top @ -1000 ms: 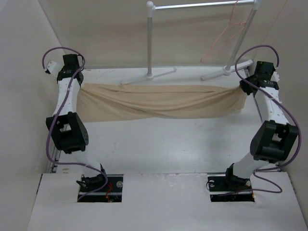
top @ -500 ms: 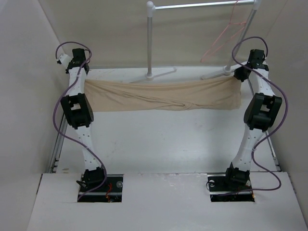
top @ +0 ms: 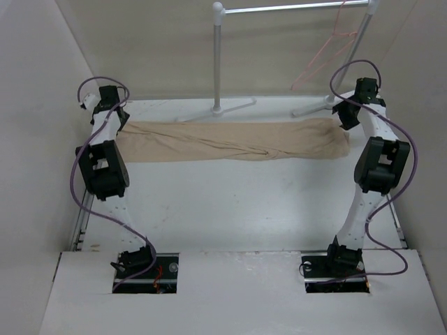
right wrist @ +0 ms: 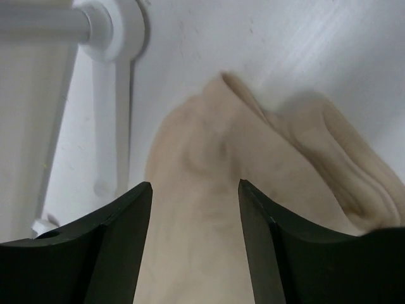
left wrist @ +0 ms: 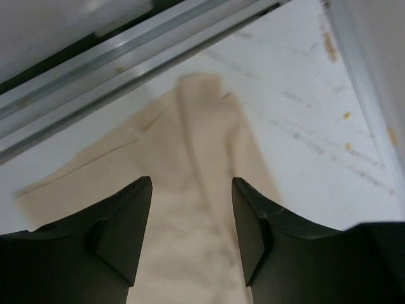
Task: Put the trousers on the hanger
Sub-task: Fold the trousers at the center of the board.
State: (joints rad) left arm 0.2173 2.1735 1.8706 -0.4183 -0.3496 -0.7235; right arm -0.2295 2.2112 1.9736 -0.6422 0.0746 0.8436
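While the trousers (top: 237, 142) lie flat on the white worktop (top: 230, 202), stretched in a long, twisted band across the upper middle of the top view, a gripper is poised over each end. The left gripper (left wrist: 192, 190) has its jaws spread wide with nothing held; the tan cloth's corner shows below them in the centre of its wrist view. The right gripper (right wrist: 195, 193) is likewise wide and empty above the bunched cloth end, near a foot of the white rack (top: 218, 63). The pinkish-red hanger (top: 313, 61) hangs from the rack's bar at the upper right, apart from the trousers.
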